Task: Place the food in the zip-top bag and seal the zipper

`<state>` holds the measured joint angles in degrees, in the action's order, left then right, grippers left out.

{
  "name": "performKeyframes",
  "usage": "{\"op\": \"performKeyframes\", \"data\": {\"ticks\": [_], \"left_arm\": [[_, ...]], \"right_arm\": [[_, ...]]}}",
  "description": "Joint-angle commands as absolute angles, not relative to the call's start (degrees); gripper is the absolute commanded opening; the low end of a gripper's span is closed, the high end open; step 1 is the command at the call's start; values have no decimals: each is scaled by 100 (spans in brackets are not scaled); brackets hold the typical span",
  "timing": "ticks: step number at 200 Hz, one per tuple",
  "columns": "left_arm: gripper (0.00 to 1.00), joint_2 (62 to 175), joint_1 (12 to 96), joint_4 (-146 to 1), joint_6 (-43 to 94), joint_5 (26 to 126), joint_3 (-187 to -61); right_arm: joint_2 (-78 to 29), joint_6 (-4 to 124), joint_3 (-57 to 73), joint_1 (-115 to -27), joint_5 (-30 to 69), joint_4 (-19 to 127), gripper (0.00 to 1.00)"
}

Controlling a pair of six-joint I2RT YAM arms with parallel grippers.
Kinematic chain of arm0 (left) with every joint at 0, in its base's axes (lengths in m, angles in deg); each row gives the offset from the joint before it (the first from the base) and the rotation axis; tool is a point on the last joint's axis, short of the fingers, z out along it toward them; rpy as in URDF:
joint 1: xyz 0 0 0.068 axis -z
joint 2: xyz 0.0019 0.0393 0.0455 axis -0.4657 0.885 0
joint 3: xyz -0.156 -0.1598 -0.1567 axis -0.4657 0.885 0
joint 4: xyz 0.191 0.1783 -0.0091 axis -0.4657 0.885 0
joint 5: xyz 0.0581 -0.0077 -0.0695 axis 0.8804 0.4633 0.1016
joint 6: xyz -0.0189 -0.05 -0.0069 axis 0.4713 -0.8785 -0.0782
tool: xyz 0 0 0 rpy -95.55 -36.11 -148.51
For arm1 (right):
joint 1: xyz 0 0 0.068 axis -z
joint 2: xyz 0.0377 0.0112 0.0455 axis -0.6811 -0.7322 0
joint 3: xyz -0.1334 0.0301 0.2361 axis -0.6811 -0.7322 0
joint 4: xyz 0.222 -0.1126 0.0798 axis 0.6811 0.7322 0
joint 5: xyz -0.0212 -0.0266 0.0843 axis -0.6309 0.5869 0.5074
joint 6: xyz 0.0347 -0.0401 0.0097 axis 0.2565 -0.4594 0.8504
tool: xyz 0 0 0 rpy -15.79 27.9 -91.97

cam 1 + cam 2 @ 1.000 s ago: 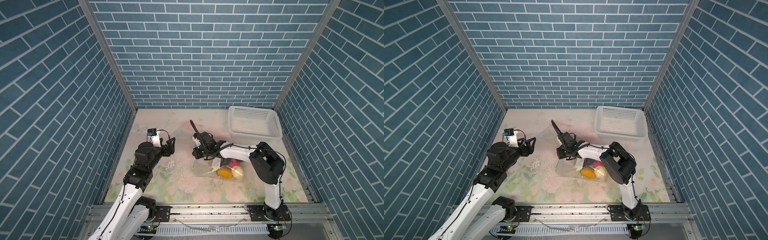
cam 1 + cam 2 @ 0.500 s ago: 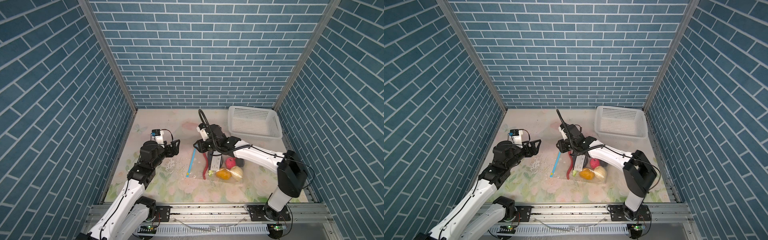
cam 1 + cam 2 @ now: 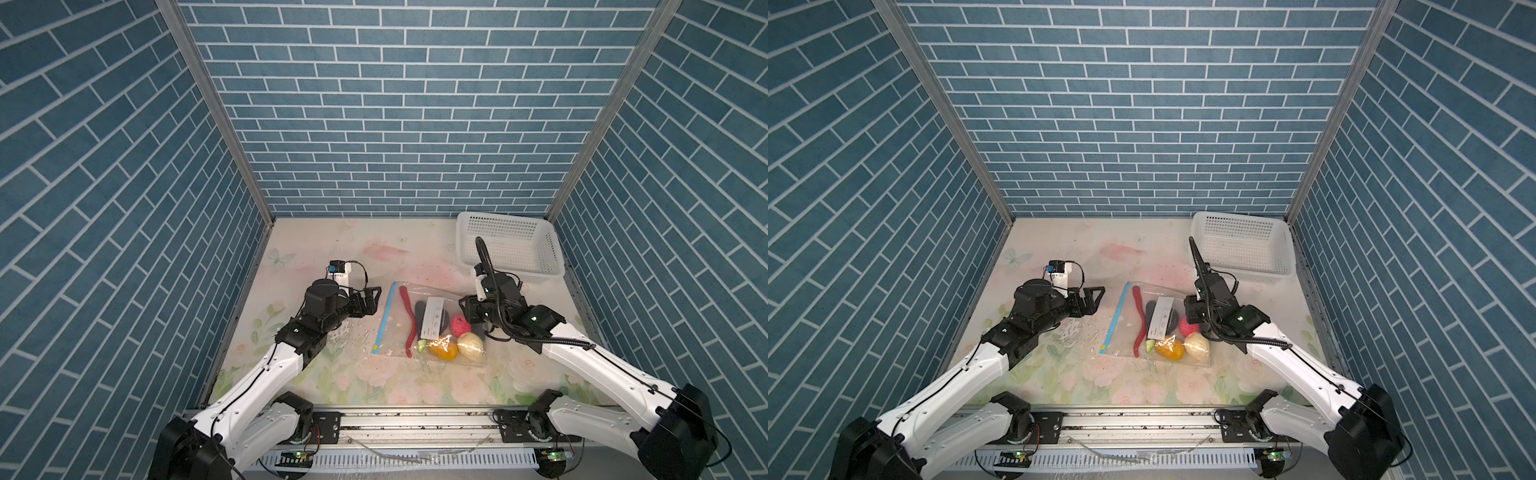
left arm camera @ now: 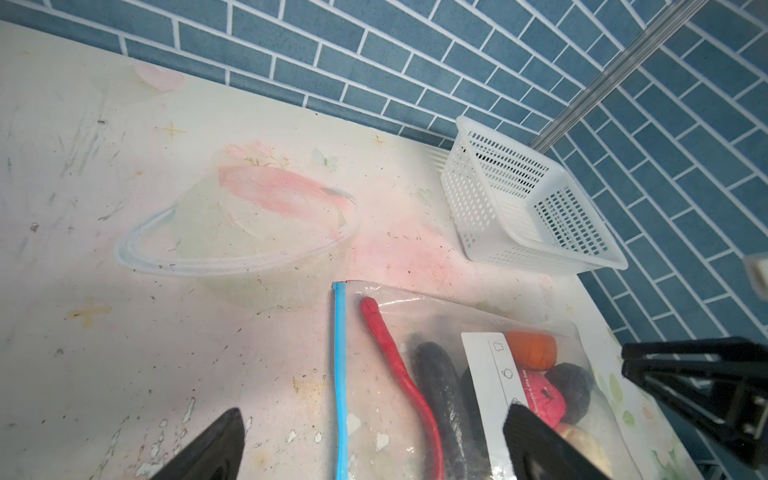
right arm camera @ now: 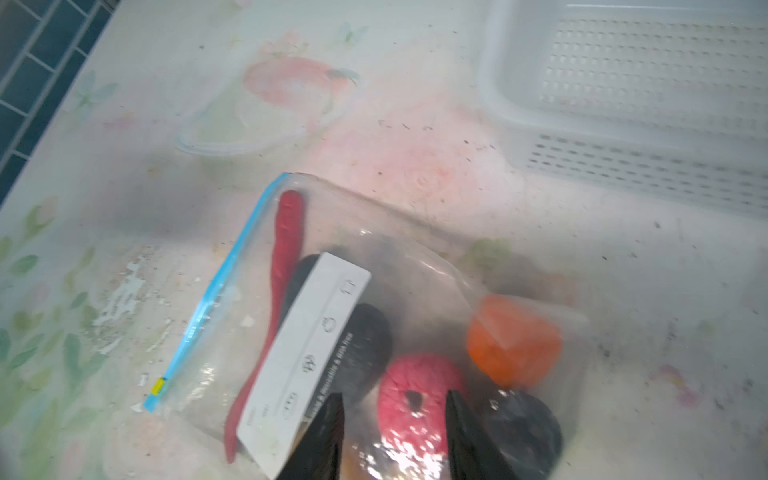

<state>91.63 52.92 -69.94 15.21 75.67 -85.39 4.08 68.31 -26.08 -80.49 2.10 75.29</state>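
Note:
The zip-top bag (image 3: 397,332) lies flat mid-table in both top views, white label (image 3: 434,316) up. Inside it is the food: a long red strip (image 3: 409,320), black lumps (image 4: 440,374), a pink piece (image 5: 419,399), an orange piece (image 5: 515,349) and a cream piece (image 3: 471,348). The blue zipper (image 3: 384,318) runs straight along its left edge. My left gripper (image 3: 372,299) hovers wide open just left of the zipper (image 4: 340,374). My right gripper (image 3: 467,311) stands open over the bag's right side, jaws either side of the pink piece, gripping nothing.
A white perforated basket (image 3: 536,270) stands at the back right, just behind my right wrist. Blue brick walls close in the table on three sides. A metal rail (image 3: 415,419) runs along the front edge.
My right gripper has let go at the zipper side, opened and swung right across the bag, which now lies flat. My left gripper has opened wider and come a little nearer the zipper.

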Motion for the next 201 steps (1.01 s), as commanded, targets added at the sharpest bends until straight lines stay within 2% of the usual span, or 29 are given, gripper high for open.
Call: {"op": "performKeyframes", "data": {"ticks": [1,19,45,74,107,127,147,201], "left_arm": [[99,9119,5307,-7034,1781,7888,-8670],[99,9184,5309,-6815,1971,8276,-8777],[99,9229,5299,-6456,2206,9215,-8914],[99,9365,5231,-6342,2995,10149,-9057],[99,9648,5093,-6953,4021,10620,-8828],[99,9839,4821,-7450,4231,10671,-8569],[99,10139,4405,-7627,4292,10297,-8515],[96,10888,3623,-8911,4595,9764,-8184]], "right_arm": [[1139,6242,-3218,-7813,-494,6850,45],[1467,5714,-3532,-7528,-807,6367,50],[1366,4895,-3814,-6973,-1104,5629,58],[1105,4268,-4462,-6346,-1272,4074,61],[553,3947,-4851,-5831,-1328,2878,63],[-7,3590,-5060,-5612,-1331,1946,66],[-538,3513,-5298,-5472,-1259,998,66],[-1369,3653,-5390,-5188,-1204,-96,71]]}}
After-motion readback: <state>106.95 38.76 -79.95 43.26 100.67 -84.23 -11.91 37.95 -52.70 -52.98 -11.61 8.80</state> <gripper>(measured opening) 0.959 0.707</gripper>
